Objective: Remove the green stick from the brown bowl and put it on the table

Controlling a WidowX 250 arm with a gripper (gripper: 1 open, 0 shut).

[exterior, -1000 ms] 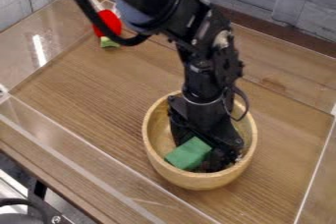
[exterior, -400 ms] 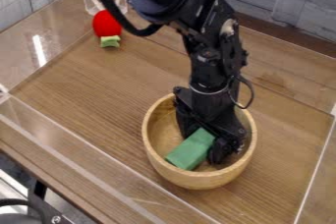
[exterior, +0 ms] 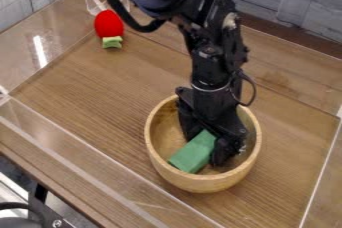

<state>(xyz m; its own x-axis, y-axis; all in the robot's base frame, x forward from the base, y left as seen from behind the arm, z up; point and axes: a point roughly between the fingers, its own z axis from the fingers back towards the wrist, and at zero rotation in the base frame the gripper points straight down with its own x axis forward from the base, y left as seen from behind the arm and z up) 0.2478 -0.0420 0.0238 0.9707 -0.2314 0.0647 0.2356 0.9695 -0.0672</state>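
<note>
The brown bowl stands on the table in the near middle of the view. Inside it lies the green stick, tilted against the bowl's near-left wall. My gripper reaches straight down into the bowl from above. Its black fingers stand open around the stick's far upper end, and I cannot tell whether they touch it. Part of the stick's far end is hidden behind the gripper.
A small red toy with a green base stands at the back left of the table. Clear plastic walls edge the tabletop on the left and near sides. The arm slants in from the top.
The arm's upper part has shifted slightly right, uncovering the red toy. The gripper stays low in the bowl, open, and the stick lies where it was.
</note>
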